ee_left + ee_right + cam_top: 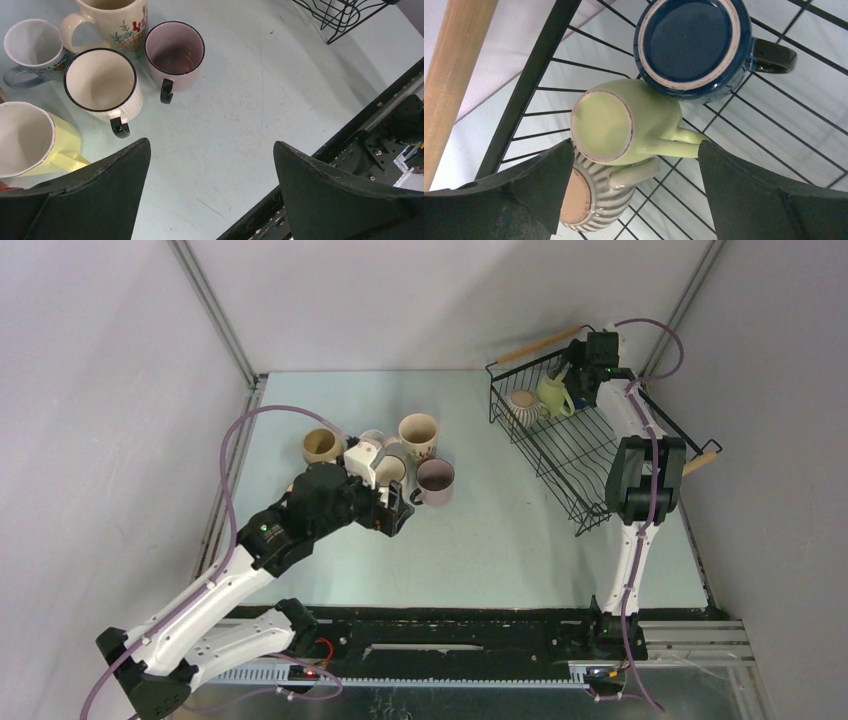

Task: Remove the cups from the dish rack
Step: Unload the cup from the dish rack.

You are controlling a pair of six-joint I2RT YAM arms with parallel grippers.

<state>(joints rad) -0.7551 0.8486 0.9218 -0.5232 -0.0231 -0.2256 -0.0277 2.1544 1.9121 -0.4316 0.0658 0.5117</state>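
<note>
Cups (694, 42) in the dish rack (531, 75) sit bottoms-out, draining I guess; right gripper (634, 150) hangs wide over the yellow-green cup (624, 120), left gripper (210, 145) wide beside unloaded mugs (100, 80) on the table (240, 100)

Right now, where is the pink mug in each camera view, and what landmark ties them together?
Top external: pink mug, at the centre of the picture.
Left wrist: upper middle, handle toward the camera.
Right wrist: not in it.
Shared landmark: the dish rack, far right from above, a corner top right in the left wrist view, wires filling the right wrist view.
</note>
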